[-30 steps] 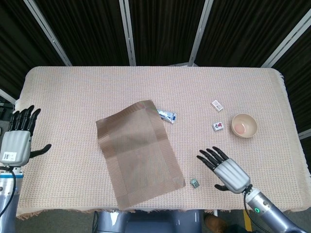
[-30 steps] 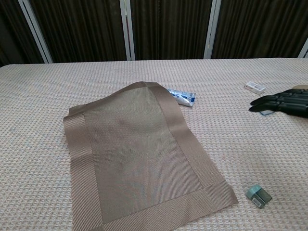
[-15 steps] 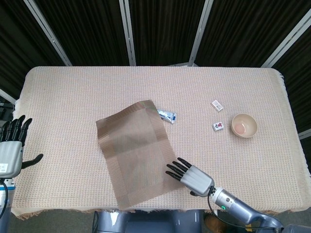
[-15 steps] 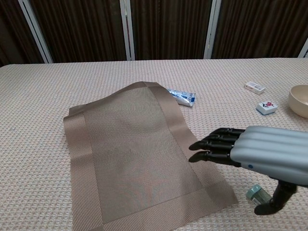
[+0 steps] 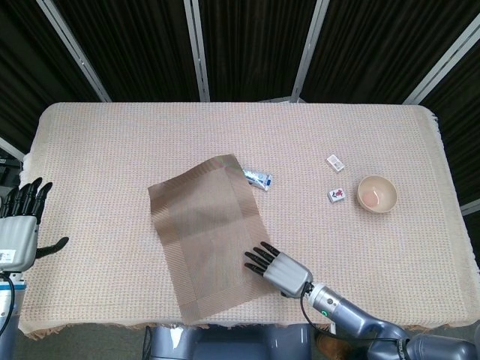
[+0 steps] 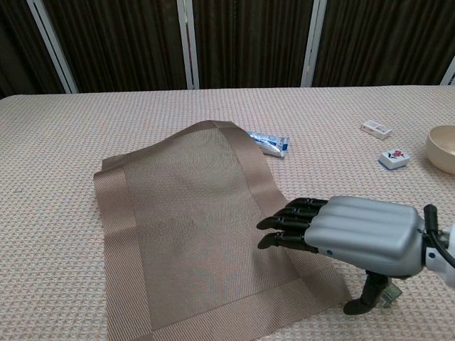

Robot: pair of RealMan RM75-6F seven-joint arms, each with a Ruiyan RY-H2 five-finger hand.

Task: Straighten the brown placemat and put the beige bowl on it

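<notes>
The brown placemat (image 5: 211, 235) (image 6: 201, 233) lies skewed on the table, its far edge bulging up beside a small tube. My right hand (image 5: 276, 268) (image 6: 348, 231) hovers flat over the mat's near right corner, fingers (image 6: 286, 222) stretched out and apart, holding nothing. The beige bowl (image 5: 377, 194) (image 6: 444, 148) stands upright at the far right, well away from the mat. At the table's left edge my left hand (image 5: 20, 231) is raised with fingers spread, empty; the chest view does not show it.
A blue-and-white tube (image 5: 257, 178) (image 6: 269, 142) touches the mat's far corner. Two small white tiles (image 5: 335, 162) (image 5: 337, 195) lie between mat and bowl. A small green-grey object (image 6: 384, 293) sits under my right hand's thumb. A woven cloth (image 5: 112, 142) covers the table.
My right hand slid further left, from beside the mat's right edge to over its near right corner. My left hand barely moved. Mat and bowl stayed put.
</notes>
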